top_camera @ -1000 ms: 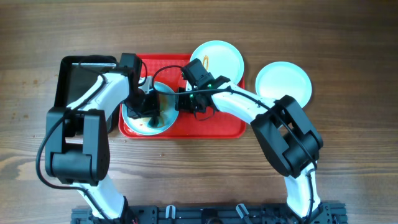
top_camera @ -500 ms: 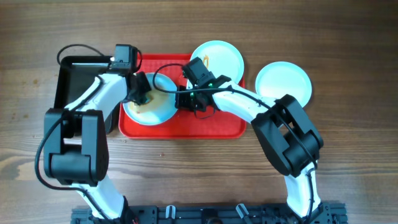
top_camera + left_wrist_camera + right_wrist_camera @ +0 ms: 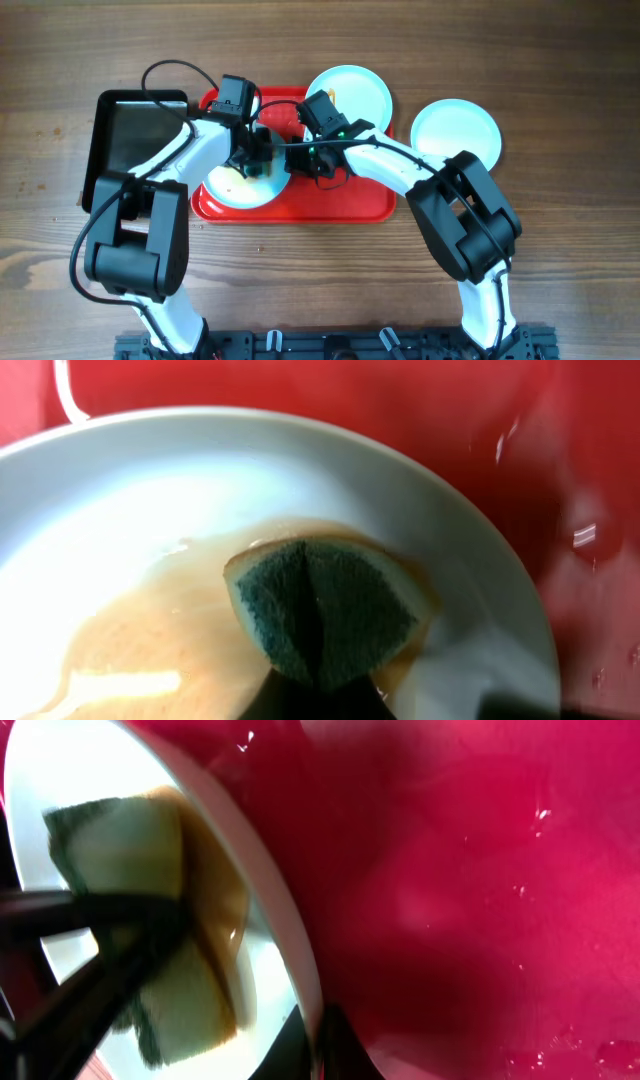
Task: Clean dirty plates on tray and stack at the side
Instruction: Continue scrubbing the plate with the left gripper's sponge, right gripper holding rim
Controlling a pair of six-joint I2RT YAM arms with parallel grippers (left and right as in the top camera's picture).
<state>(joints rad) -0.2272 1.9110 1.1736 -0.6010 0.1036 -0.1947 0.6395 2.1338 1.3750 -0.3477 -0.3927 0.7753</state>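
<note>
- You are working on a brown wooden desk [image 3: 560, 60], and the red tray [image 3: 350, 205] lies flat at its middle.
- A black pan [image 3: 135, 125] sits on the desk just beside the tray's left edge.
- The dirty plate [image 3: 232, 190] is in the left half of the tray. A thin orange-brown film of sauce is spread across its middle.
- Your left fingers [image 3: 256, 157] are over the part of this plate nearest the tray's middle. They are clamped on a sponge [image 3: 320, 610].
- In the left wrist view the sponge's dark green face is squeezed into a fold. It presses down on the plate, with wet sauce pooled around it.
- Your right fingers [image 3: 300, 160] are near the middle of the tray, at the plate's right rim.
- In the right wrist view the white rim runs down between the two dark finger tips. They are closed on the plate's edge, one on each side.
- The same view shows the sponge's yellow body and the left arm's dark fingers across the plate.
- A second plate [image 3: 355, 95] lies over the tray's far right corner, partly on the tray and partly past its edge. It has a small orange mark near its left side.
- A third plate [image 3: 457, 130] sits on the bare desk to the right of the tray, apart from it. It looks clean from overhead.
- The two arms meet over the tray, with their finger ends close together beside the dirty plate's rim.
</note>
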